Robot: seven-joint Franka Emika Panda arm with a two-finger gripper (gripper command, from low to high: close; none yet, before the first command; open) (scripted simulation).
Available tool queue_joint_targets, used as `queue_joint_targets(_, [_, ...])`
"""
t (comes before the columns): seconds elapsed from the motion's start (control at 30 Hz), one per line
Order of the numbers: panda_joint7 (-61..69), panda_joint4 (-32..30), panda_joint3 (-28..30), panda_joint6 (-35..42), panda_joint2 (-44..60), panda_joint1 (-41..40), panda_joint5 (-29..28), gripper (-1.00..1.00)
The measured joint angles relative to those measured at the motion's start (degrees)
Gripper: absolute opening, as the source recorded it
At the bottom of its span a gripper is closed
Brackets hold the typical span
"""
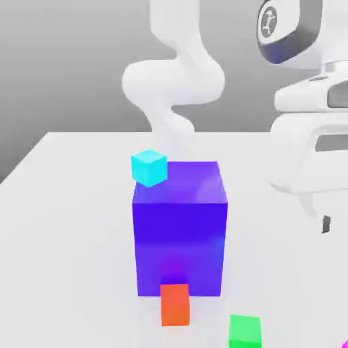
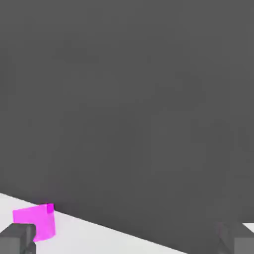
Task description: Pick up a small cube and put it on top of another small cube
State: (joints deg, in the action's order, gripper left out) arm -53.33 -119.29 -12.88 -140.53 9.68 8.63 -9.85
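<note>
The small cube (image 2: 33, 222), magenta-pink, lies on the white table just beside one of my fingers (image 2: 17, 239) in the hand view. A sliver of the same small cube (image 1: 344, 344) shows at the exterior view's lower right corner. Another small cube (image 1: 245, 331), bright green, sits on the table near the front, left of the magenta one. My gripper (image 2: 127, 237) is open, fingers far apart, with nothing between them. In the exterior view the white hand (image 1: 309, 156) hangs high at the right, one dark fingertip (image 1: 325, 223) pointing down, well above both cubes.
A big blue-purple block (image 1: 179, 231) stands mid-table, a small cyan cube (image 1: 149, 168) at its upper left corner. An orange-red cube (image 1: 175, 304) stands against the block's front. The white arm (image 1: 173, 75) rises behind. The table's edge (image 2: 124, 229) meets a grey backdrop.
</note>
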Motion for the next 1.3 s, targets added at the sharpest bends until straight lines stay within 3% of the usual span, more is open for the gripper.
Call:
queue_joint_targets(0.3, [-2.1, 4.2, -1.4, -3.0, 18.6, 5.5, -2.6, 0.0])
queue_joint_targets(0.43, [-3.4, 6.3, 0.2, -7.7, 26.9, 7.7, -4.5, 0.0])
queue_joint_targets(0.47, [-3.7, 6.7, 0.7, -8.8, 28.5, 8.1, -5.0, -1.0])
queue_joint_targets(0.67, [-3.7, 6.9, 0.9, -9.4, 29.3, 8.3, -5.1, -1.0])
queue_joint_targets(0.8, [-2.4, 5.4, -0.6, -5.3, 23.6, 7.3, -3.1, -1.0])
queue_joint_targets(1.17, [18.7, -15.1, 0.0, -6.3, 3.3, -7.1, 4.3, -1.0])
queue_joint_targets(1.3, [18.5, -16.4, 1.9, -12.7, 8.5, -7.0, 2.3, -1.0])
